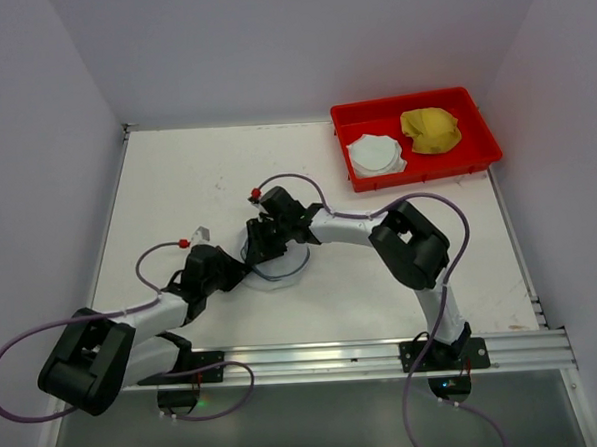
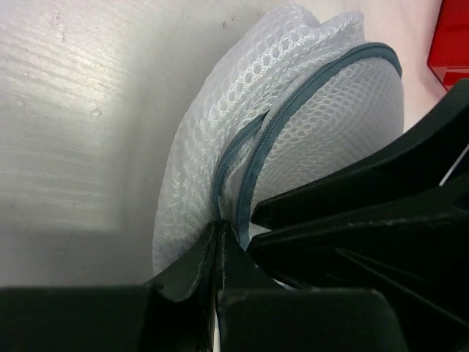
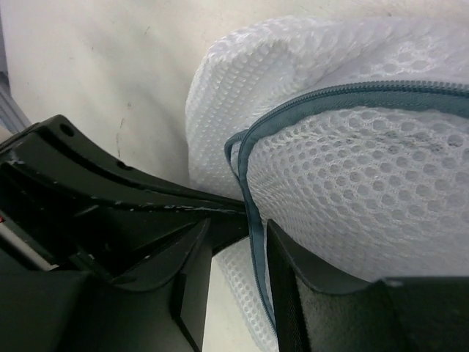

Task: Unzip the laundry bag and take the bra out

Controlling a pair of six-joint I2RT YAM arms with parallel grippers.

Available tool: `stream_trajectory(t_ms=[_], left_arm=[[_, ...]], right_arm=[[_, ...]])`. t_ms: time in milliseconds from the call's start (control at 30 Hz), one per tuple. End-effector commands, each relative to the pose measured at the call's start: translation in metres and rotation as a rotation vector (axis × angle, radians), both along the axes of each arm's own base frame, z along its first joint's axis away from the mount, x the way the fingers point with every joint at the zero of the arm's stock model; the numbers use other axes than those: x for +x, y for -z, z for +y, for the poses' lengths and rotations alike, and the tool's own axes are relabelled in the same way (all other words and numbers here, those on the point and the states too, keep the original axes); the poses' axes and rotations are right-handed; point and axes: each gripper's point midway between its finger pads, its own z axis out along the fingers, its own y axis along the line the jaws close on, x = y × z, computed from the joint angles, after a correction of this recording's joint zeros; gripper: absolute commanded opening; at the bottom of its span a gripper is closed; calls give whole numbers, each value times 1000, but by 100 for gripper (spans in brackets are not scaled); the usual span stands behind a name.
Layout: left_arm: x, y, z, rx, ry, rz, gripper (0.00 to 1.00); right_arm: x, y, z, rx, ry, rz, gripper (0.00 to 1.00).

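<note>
The left pincer (image 2: 220, 233) is clamped tight on the laundry bag (image 2: 242, 110) at its zipper band (image 2: 282, 114). The right pincer (image 3: 238, 246) stands parted astride that band. In the tabletop's far right corner, the red tray (image 1: 421, 173) holds a white bundle (image 1: 375, 154) and a yellow bundle (image 1: 431, 129).

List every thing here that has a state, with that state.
laundry bag: zipper parted slightly at the pinched end, otherwise closed where visible
left gripper: shut on the laundry bag's edge
right gripper: open, jaws astride the zipper
red tray: holds a white mesh piece and a yellow cloth

The laundry bag (image 1: 286, 270) lies mid-counter (image 1: 176, 180), the left tool (image 1: 243, 273) at its left edge, the right tool (image 1: 263, 250) behind it; the tray (image 1: 426, 173) sits far right.
</note>
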Motion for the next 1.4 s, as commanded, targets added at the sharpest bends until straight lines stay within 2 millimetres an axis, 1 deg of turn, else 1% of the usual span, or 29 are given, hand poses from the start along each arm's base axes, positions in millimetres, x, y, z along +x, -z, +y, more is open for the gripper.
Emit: stream_trajectory(t_ms=[0, 133, 233, 267, 300, 400, 433, 467, 500, 533, 567, 633, 667, 700, 733, 800, 833, 867, 967, 1000, 1033, 1100, 1133, 1167, 1200, 1233, 1267, 1333, 1367], left_arm=[[-16, 15, 14, 55, -14, 60, 1], [-14, 0, 15, 50, -13, 20, 4], [-10, -24, 15, 44, -9, -24, 7], [-2, -48, 13, 24, -13, -87, 9], [-10, -47, 17, 52, -8, -55, 11], [-8, -82, 26, 88, -28, -99, 24], [-6, -90, 33, 125, -45, -112, 27], [-1, -113, 34, 128, -51, -152, 35], [-4, -114, 40, 164, -51, -131, 38], [-2, -120, 45, 207, -47, -144, 40], [2, -134, 46, 219, -50, -164, 43], [3, -141, 50, 274, -27, -166, 47], [8, -154, 49, 280, -25, -185, 52], [8, -157, 51, 300, -15, -187, 55], [10, -162, 51, 307, -17, -196, 62], [17, -179, 50, 312, -13, -226, 69], [20, -184, 51, 325, -10, -241, 79], [25, -195, 51, 328, -16, -259, 84], [32, -213, 59, 383, -25, -283, 99], [33, -215, 65, 421, -29, -286, 100], [34, -218, 69, 440, -39, -292, 100], [34, -226, 80, 485, -60, -306, 100], [34, -229, 86, 506, -80, -313, 100], [32, -236, 89, 511, -93, -327, 100], [30, -237, 92, 521, -100, -326, 100], [28, -240, 96, 532, -109, -329, 100], [24, -251, 98, 529, -120, -351, 100], [17, -258, 106, 562, -126, -360, 100], [10, -268, 111, 570, -133, -379, 100]], right_arm=[[0, -1, 7, 77, -12, 35, 38], [-1, 16, 3, 56, -4, 59, 38], [-1, 26, 0, 39, 7, 74, 38], [0, 26, -1, 36, 10, 76, 39], [2, 25, -2, 36, 15, 70, 38], [7, 11, -6, 38, 24, 19, 38], [8, 5, -8, 40, 26, 3, 39], [11, -13, -9, 54, 24, -44, 39], [12, -21, -10, 56, 18, -66, 42], [13, -33, -9, 68, 9, -94, 49], [16, -55, -11, 87, -4, -146, 52], [19, -77, -16, 77, 2, -188, 62], [20, -89, -18, 80, -4, -222, 68], [22, -108, -24, 82, 15, -259, 73], [26, -125, -23, 96, 19, -288, 81], [26, -147, -33, 78, 5, -336, 87], [35, -159, -38, 62, 39, -378, 93], [40, -165, -47, 45, 55, -402, 95], [71, -181, -108, -14, 242, -444, 99], [90, -182, -143, -44, 340, -449, 99], [86, -191, -172, -51, 403, -470, 99], [99, -199, -235, -122, 566, -518, 99], [87, -213, -262, -121, 621, -566, 99], [84, -223, -284, -145, 667, -613, 99], [79, -227, -311, -177, 727, -625, 99], [70, -231, -327, -195, 763, -644, 99], [51, -253, -351, -202, 818, -711, 99], [31, -270, -375, -225, 877, -774, 99], [11, -286, -389, -212, 903, -823, 99]])
